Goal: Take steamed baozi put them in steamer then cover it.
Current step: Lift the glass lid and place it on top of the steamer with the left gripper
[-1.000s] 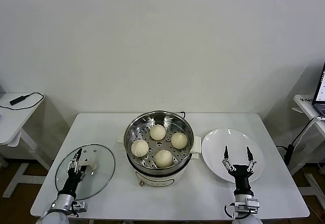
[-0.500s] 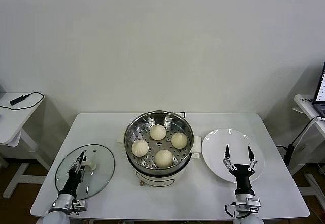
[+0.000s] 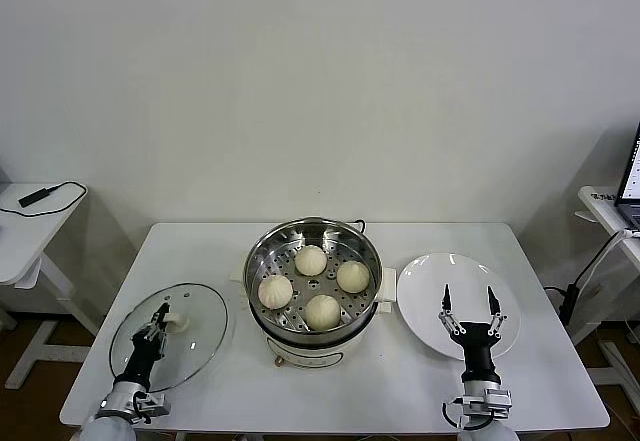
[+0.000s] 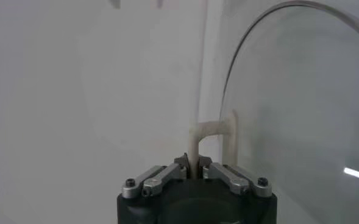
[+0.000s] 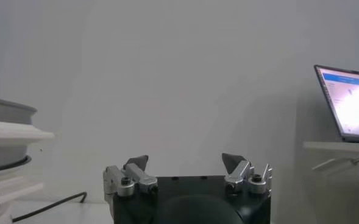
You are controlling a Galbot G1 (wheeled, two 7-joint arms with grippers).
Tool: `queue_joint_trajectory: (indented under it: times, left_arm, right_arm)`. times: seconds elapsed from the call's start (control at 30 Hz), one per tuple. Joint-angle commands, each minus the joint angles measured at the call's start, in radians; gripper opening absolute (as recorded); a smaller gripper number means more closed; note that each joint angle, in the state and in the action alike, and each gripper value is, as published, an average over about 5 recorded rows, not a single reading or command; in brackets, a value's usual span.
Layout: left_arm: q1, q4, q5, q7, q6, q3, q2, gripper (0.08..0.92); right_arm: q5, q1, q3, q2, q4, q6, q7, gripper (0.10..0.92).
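Baozi (image 3: 322,311): all four are seated in the steamer (image 3: 314,286) at table centre. Glass lid (image 3: 195,321) handle (image 4: 213,131) is pinched by the closed left gripper (image 3: 158,323); it should be lifted level and centred on the rim. Right gripper (image 3: 468,306) is held wide over the plate (image 3: 425,291).

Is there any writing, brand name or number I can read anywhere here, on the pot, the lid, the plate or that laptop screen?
No readable text anywhere.
steamer: no brand or label visible.
glass lid, held at its handle by the left pincer: no markings.
plate: plain white.
laptop screen: blue bar and lines of content, too small and blurred to read.
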Motion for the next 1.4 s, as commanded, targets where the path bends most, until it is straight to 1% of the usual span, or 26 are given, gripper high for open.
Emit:
queue_joint_trajectory:
  times: [0.03,0.2,0.33,0.47,0.57,0.63,0.77,0.83,1.0,1.07,1.2,1.3,1.4]
  left_arm:
    - [0.007,-0.219,-0.050,0.013,0.048,-0.111,0.045,0.190]
    - [0.019,-0.381,-0.060,0.054,0.115,-0.146,0.074,0.190]
    - [0.037,-0.560,-0.078,0.106,0.178,-0.107,0.072,0.190]
    - [0.037,-0.725,-0.085,0.159,0.258,0.025,0.063,0.190]
    - [0.008,-0.798,-0.082,0.195,0.343,0.165,0.060,0.190]
    - [-0.027,-0.821,-0.068,0.213,0.395,0.265,0.059,0.190]
    - [-0.116,-0.821,0.009,0.252,0.471,0.459,0.046,0.190]
    - [-0.157,-0.804,0.047,0.277,0.501,0.532,0.034,0.190]
    - [-0.252,-0.711,0.113,0.331,0.563,0.681,0.017,0.190]
    - [-0.278,-0.673,0.147,0.351,0.577,0.716,0.010,0.190]
    - [-0.308,-0.612,0.234,0.419,0.605,0.761,-0.002,0.190]
    - [-0.322,-0.583,0.270,0.464,0.629,0.775,-0.012,0.190]
    - [-0.335,-0.560,0.283,0.486,0.654,0.786,-0.018,0.190]
  right_arm:
    - [-0.002,0.001,0.000,-0.001,0.003,0.000,0.001,0.823]
    - [-0.005,0.005,-0.002,-0.002,0.003,-0.003,0.001,0.823]
    - [-0.011,0.012,-0.003,0.000,0.005,-0.008,0.001,0.823]
    - [-0.012,0.019,-0.003,-0.002,0.005,-0.021,0.001,0.823]
    - [-0.010,0.025,-0.002,-0.005,0.002,-0.032,0.001,0.823]
    - [-0.008,0.031,0.000,-0.006,-0.003,-0.034,0.002,0.823]
    - [-0.002,0.041,0.005,-0.006,-0.013,-0.026,0.002,0.823]
    - [0.000,0.042,0.007,-0.005,-0.014,-0.024,0.002,0.823]
    - [0.003,0.042,0.020,-0.004,-0.016,-0.022,0.003,0.823]
    - [0.003,0.042,0.024,-0.004,-0.017,-0.022,0.003,0.823]
    - [0.002,0.041,0.027,-0.001,-0.022,-0.021,0.003,0.823]
    - [0.000,0.041,0.027,0.003,-0.025,-0.020,0.002,0.823]
    - [-0.002,0.042,0.026,0.007,-0.028,-0.020,0.002,0.823]
